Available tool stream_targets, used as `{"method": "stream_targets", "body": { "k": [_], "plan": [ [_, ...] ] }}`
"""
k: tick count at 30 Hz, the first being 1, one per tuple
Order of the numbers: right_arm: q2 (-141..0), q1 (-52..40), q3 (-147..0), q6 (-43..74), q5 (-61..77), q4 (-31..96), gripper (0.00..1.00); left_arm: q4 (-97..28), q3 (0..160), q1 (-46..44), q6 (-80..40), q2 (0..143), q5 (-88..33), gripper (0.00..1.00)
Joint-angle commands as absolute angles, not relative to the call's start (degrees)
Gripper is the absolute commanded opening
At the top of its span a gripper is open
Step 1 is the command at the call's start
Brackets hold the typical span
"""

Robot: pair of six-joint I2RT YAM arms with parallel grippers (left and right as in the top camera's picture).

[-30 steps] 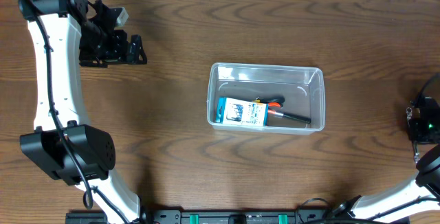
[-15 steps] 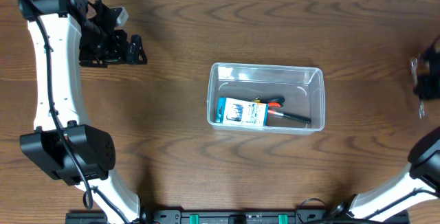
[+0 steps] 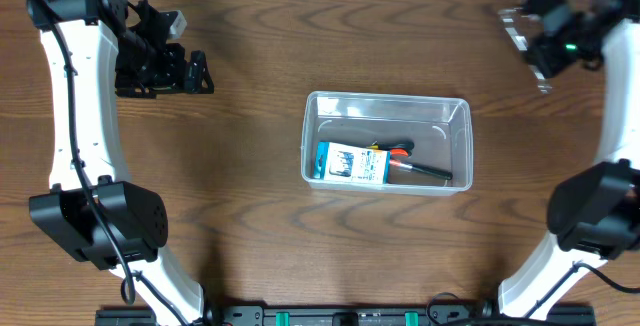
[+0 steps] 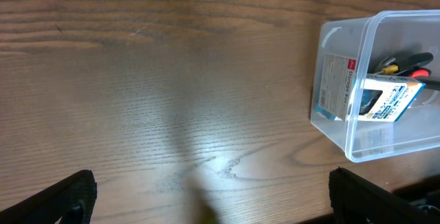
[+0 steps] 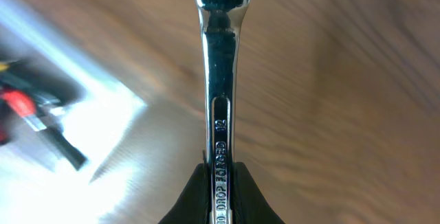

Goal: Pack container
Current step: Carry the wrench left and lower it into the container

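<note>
Right tool point(image 5: 220, 180) clamped shut on chrome wrench point(image 5: 220, 80), over far right desk point(image 3: 250, 216) corner. Left tool point(image 3: 198, 71) jaws wide apart, empty. Container point(image 3: 440, 116) mid-desk, holding card pack point(image 3: 352, 163), red-handled implement point(image 3: 405, 154).

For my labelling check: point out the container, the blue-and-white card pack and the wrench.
container point(image 3: 386, 96), overhead view, far rim.
card pack point(image 3: 351, 163), overhead view, middle of its face.
wrench point(image 5: 218, 73), right wrist view, middle of shaft.
</note>
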State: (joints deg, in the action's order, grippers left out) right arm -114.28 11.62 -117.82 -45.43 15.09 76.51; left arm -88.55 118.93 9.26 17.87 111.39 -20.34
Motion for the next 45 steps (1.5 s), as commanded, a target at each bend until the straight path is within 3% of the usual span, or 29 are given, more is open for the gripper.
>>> {"method": "stream_targets", "body": {
  "k": [1,11,19,45],
  "plan": [
    [-113.7,5.3,-120.1,-51.2,15.5,79.3,0.04,-88.9,119.1,9.2,18.2,111.8,-19.8,0.98],
    [-113.6,-12.2,-120.1,-56.8,8.9,84.5,0.06,-88.9,119.1,9.2,18.2,111.8,-19.8,0.98],
    [-113.6,-19.9,-119.1,-59.5,7.7,85.3,0.06,-88.9,119.1,9.2,18.2,111.8,-19.8,0.98],
    [-113.6,-23.6,-95.9,-63.7,7.9,69.0,0.12,-88.9,119.1,9.2,18.2,111.8,-19.8,0.98]
  ]
}}
